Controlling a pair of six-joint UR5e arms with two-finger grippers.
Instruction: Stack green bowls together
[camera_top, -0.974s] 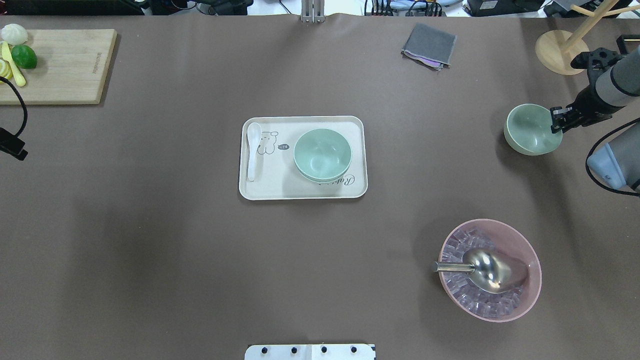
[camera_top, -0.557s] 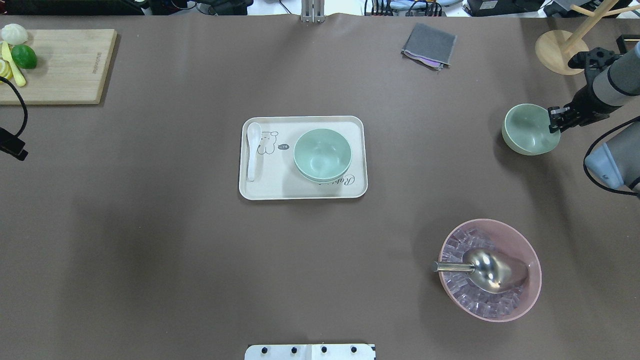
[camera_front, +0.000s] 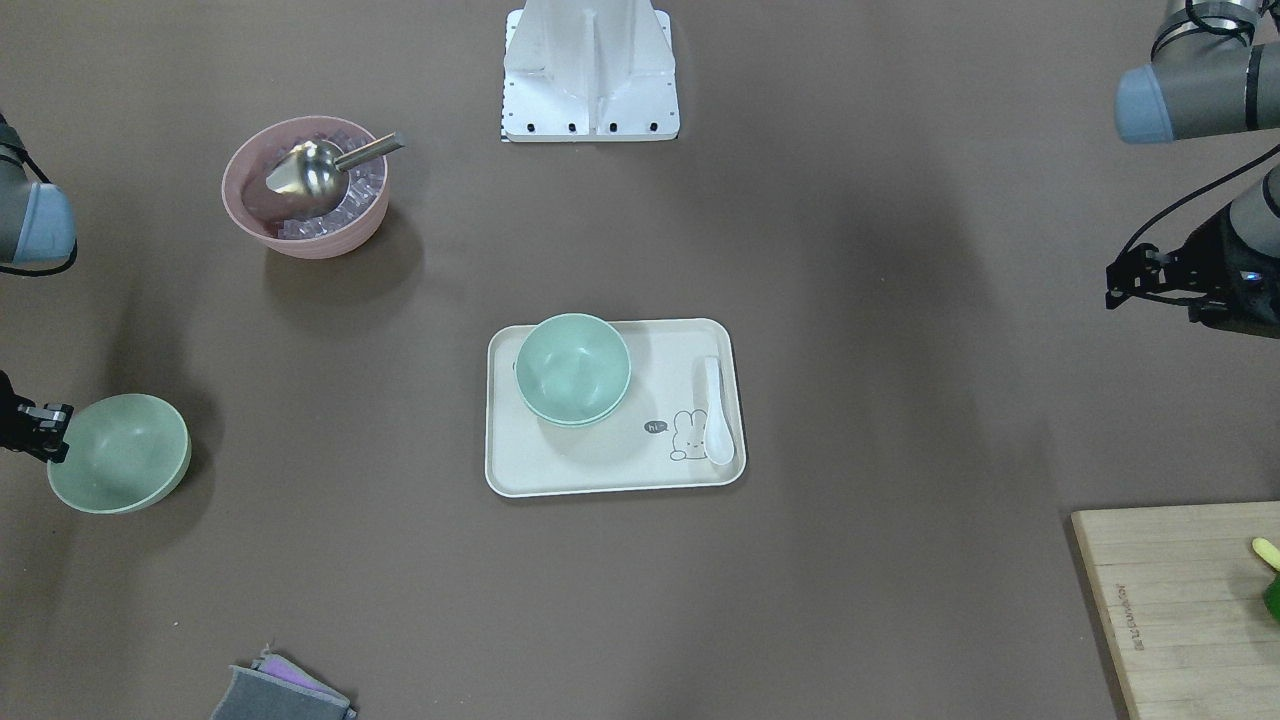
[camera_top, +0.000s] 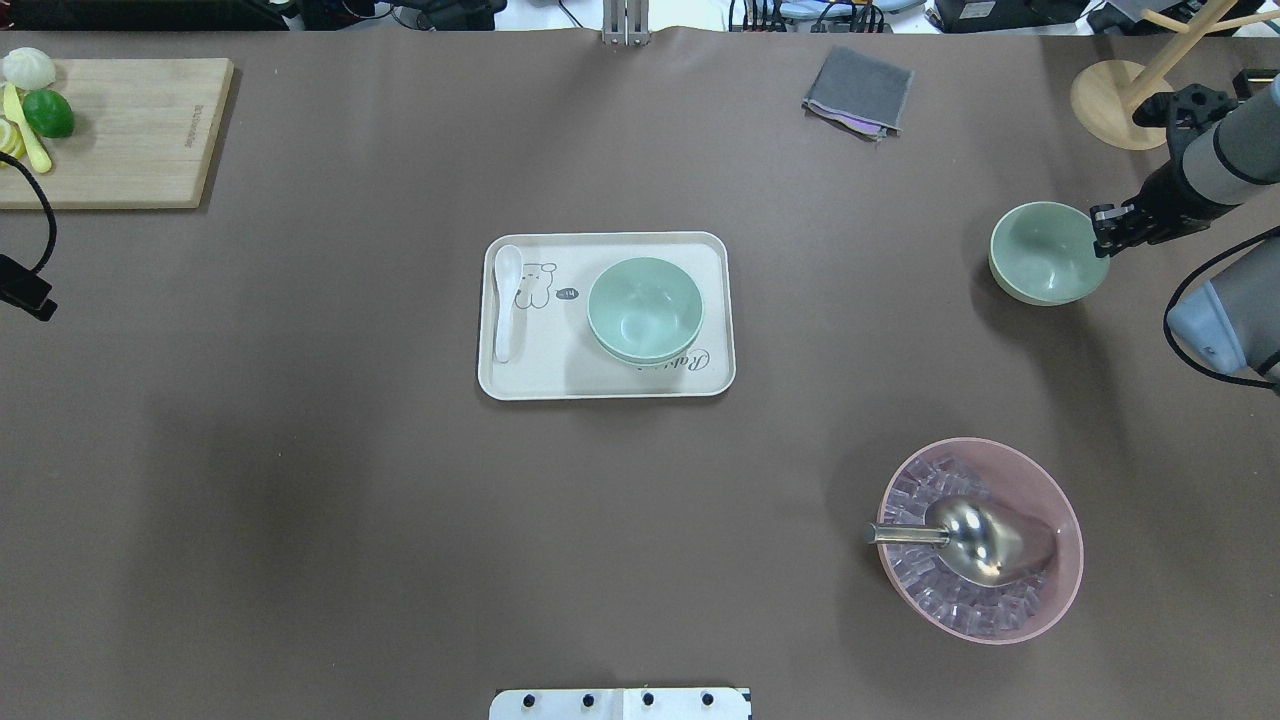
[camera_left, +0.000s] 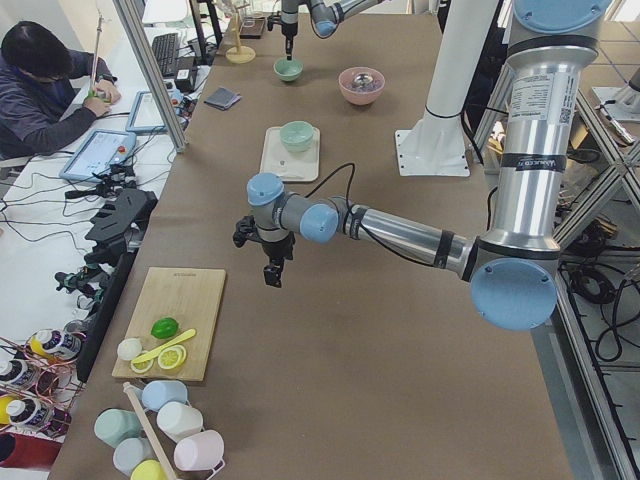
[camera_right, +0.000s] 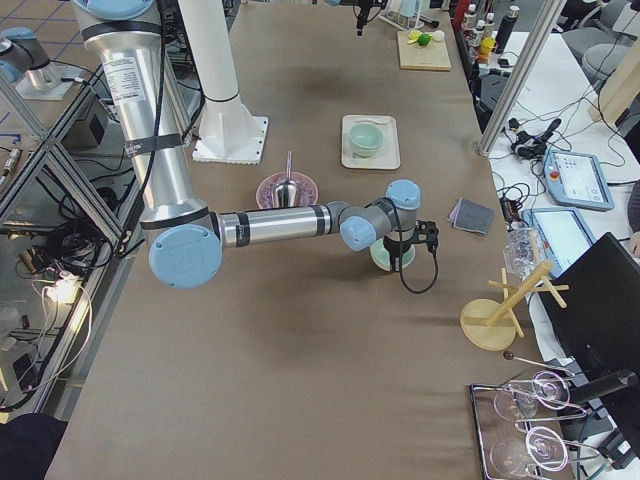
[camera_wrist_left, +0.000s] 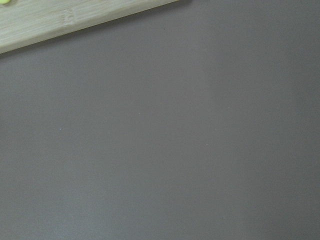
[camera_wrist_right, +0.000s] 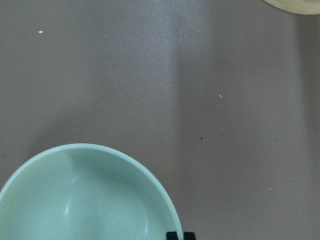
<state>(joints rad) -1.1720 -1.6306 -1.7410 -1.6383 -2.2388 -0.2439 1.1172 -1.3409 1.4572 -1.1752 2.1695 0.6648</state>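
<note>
The lone green bowl (camera_top: 1040, 255) is hanging at the overhead view's right, with the right gripper (camera_top: 1098, 232) clamping its fingers on the rim. Two nested green bowls (camera_top: 645, 308) are waiting on the central tray (camera_top: 600, 385). Being light, stiff, smooth plastic, the bowl is likely suiting a rim pinch. I cannot tell how the left gripper (camera_front: 1118, 280) is holding its fingers.

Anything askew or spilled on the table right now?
Nothing spilled. Only the lone green bowl looks off level, tilted in the right claw pinching its rim. The two bowls on the tray sit nested neatly.
</note>
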